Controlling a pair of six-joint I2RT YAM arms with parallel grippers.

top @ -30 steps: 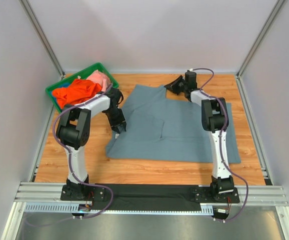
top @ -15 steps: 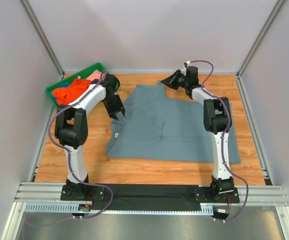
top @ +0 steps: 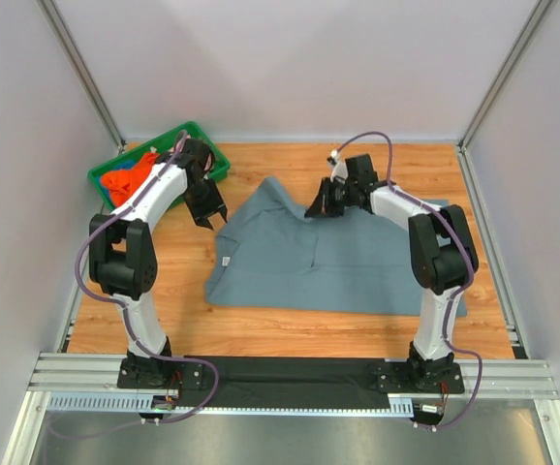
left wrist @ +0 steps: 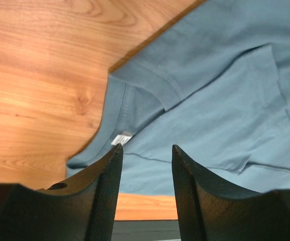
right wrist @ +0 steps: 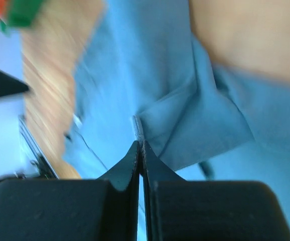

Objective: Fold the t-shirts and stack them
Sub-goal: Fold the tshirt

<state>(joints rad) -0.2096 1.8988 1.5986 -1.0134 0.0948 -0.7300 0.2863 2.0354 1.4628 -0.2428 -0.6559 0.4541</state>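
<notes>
The right gripper (top: 318, 207) is clamped shut on a raised fold of the slate grey-blue t-shirt (top: 348, 263); its wrist view shows the fabric edge pinched between the closed fingertips (right wrist: 139, 143). The pinch sits at about 12 o'clock on the shirt, which lies spread across the middle of the wooden table (top: 164, 300), its white neck label (left wrist: 121, 139) at the 9 o'clock edge. The left gripper (top: 208, 217) hangs at the shirt's 10 o'clock, fingers apart and holding nothing, over bare wood just beside the cloth. At the table's 10 o'clock corner the green bin (top: 214, 159) holds an orange tee (top: 125, 180).

The step in hand looks like the first fold, bringing the far portion over toward 6 o'clock. Next, the right arm probably needs to lay that fold flat before releasing, while the left drops to grip the collar edge.
</notes>
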